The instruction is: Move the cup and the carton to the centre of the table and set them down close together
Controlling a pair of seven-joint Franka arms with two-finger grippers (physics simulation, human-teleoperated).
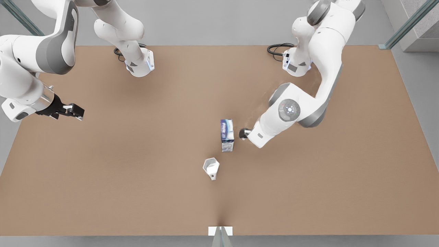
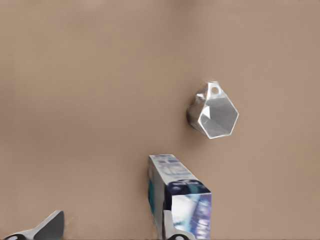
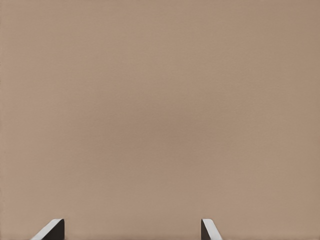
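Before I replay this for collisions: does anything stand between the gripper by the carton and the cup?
Nothing visible does. The left gripper is beside the carton; the cup stands apart, bare table between them.

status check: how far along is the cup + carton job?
Nearly done by the look of it. The carton and the cup both stand upright near the middle of the table, close together but apart. In hand: the left gripper is open beside the carton, not gripping it. The right gripper waits open over bare table. Left: pull the left arm clear.
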